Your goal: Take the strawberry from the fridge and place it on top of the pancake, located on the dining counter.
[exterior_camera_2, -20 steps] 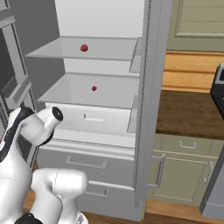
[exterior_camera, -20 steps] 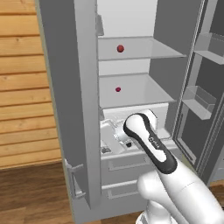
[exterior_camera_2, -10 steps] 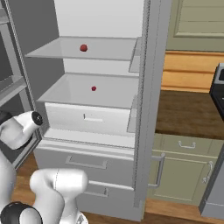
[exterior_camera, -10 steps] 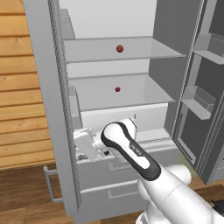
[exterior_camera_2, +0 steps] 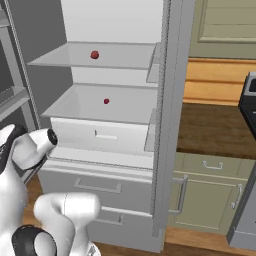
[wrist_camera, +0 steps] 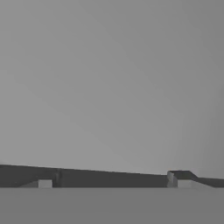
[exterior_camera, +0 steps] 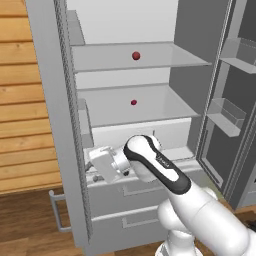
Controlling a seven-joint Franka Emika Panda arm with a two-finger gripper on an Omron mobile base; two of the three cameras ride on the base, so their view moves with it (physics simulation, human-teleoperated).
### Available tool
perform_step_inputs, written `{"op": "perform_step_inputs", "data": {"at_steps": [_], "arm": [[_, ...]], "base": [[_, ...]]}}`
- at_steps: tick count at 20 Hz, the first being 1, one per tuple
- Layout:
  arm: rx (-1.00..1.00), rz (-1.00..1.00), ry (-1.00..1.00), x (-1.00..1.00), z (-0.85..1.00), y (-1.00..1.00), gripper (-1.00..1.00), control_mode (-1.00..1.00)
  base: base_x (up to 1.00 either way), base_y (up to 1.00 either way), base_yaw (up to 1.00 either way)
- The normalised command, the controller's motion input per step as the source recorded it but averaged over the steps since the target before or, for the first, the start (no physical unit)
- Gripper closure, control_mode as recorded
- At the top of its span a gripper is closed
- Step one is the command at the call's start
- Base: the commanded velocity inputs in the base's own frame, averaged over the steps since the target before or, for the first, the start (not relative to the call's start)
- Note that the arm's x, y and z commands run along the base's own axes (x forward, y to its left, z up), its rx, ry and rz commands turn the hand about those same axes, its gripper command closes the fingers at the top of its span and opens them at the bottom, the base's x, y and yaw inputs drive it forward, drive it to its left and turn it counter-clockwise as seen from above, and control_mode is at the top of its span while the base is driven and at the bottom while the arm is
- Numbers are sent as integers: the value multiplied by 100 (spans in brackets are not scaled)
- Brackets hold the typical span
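Observation:
The fridge (exterior_camera: 125, 135) stands open with both doors swung out. A tiny dark red strawberry (exterior_camera: 133, 102) (exterior_camera_2: 106, 101) lies on its middle shelf. A slightly larger dark red round fruit (exterior_camera: 136, 56) (exterior_camera_2: 94, 55) sits on the shelf above. My gripper (exterior_camera: 91, 169) is low at the fridge's left side, against the inner face of the left door, below and left of the strawberry. In the hand view my gripper (wrist_camera: 111, 181) is open, fingertips (wrist_camera: 43, 183) far apart, facing a plain grey surface with nothing between them. The pancake and the dining counter are out of view.
The left door (exterior_camera: 60, 125) with its bar handle (exterior_camera: 56, 210) stands edge-on beside my hand. The right door (exterior_camera: 235, 100) carries shelf bins. A white drawer (exterior_camera_2: 100, 135) and two grey lower drawers (exterior_camera: 130, 200) sit under the shelves. Olive cabinets (exterior_camera_2: 210, 195) stand to the right.
My hand has swung left and a little down, from in front of the white drawer to the left door. That door has swung wider open.

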Motion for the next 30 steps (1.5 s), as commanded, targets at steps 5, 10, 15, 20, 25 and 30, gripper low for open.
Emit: {"op": "perform_step_inputs", "data": {"at_steps": [5, 10, 15, 20, 25, 30], "arm": [[-5, -3, -17, -14, 28, -70, -100, -100], [-10, -11, -18, -32, 35, -62, -100, -100], [-21, -19, -20, -45, 24, -52, -100, -100], [-31, -22, -19, -49, 24, -36, -100, -100], [-31, -22, -23, -48, 9, -45, -100, -100], [-27, -19, -25, -34, 0, -65, -100, -100]], "base": [[0, 0, 0], [0, 0, 0], [0, 0, 0], [0, 0, 0], [0, 0, 0], [0, 0, 0]]}}
